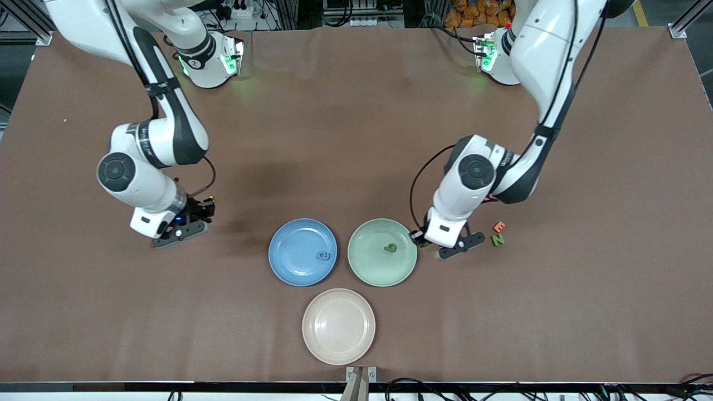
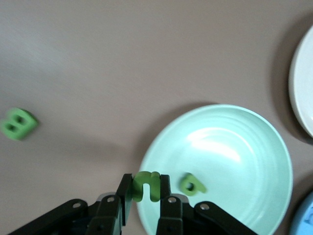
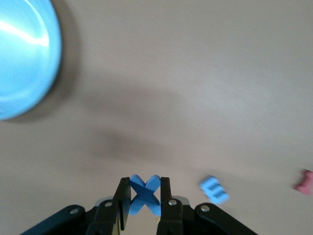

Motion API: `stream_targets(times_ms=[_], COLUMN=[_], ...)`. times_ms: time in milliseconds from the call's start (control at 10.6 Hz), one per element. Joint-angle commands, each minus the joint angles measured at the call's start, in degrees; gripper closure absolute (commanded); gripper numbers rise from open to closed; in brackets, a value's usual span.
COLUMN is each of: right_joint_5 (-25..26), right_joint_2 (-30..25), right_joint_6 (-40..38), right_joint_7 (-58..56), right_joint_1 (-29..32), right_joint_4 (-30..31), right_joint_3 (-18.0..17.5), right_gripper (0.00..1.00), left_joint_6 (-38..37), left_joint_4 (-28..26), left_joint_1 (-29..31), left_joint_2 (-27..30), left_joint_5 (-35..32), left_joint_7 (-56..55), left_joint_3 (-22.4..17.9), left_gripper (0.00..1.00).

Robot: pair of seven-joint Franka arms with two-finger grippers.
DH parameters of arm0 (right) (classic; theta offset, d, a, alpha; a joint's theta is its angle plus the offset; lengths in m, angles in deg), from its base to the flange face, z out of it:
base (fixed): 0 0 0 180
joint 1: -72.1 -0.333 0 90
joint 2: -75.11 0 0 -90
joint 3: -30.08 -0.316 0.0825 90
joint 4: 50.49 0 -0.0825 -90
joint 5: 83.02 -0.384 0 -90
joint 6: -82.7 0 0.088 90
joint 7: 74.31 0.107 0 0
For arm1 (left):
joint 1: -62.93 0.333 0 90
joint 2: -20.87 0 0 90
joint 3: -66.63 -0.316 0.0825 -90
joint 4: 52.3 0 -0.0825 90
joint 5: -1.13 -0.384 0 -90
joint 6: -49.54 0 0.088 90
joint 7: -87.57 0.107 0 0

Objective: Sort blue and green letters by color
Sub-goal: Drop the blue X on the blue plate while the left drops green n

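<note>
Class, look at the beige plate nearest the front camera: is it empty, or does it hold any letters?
Empty. The beige round plate shows only a bare surface in the front view, while the green round plate holds one small green letter.

Front view: high camera across table, facing robots, looking steeply down; arm bases along top edge, whole table (image 1: 356, 139) in frame, far off.

Left wrist view: camera on left arm's wrist, looking down past left gripper (image 2: 145, 188), close over table; green plate (image 2: 254, 147) just ahead of fingers. Same green plate (image 1: 382, 267) appears in front view.

Right wrist view: camera on right wrist, looking down past right gripper (image 3: 145, 196), close to table; blue plate (image 3: 24, 58) well ahead of fingers, shared with front view (image 1: 295, 267).
</note>
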Motion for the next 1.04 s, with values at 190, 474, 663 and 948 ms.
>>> stream_targets(times_ms=[190, 474, 663, 948], right_joint_5=[-5.6, -5.7, -5.7, -5.7], right_joint_2=[10.5, 16.3, 20.0, 21.2], right_joint_6=[-0.9, -0.8, -0.4, -0.3], right_joint_7=[14.1, 21.3, 24.6, 25.2], right_joint_1=[-8.5, -12.2, -14.0, -14.6], right_joint_4=[-13.5, -21.2, -25.0, -26.0], right_joint_3=[0.5, 0.5, 0.5, 0.5], right_gripper=[0.76, 0.76, 0.74, 0.55], left_joint_6=[6.3, 6.5, 6.4, 5.4], left_joint_4=[5.2, 5.2, 5.0, 4.5], left_joint_1=[-5.4, -6.0, -5.7, -3.7], left_joint_2=[-6.1, -5.9, -5.6, -4.7], left_joint_5=[0.3, 0.3, 0.1, -0.5], left_joint_7=[-7.1, -7.0, -6.6, -5.2], left_joint_3=[-3.9, -5.2, -5.3, -5.7], left_gripper=[1.00, 0.43, 0.02, 0.02])
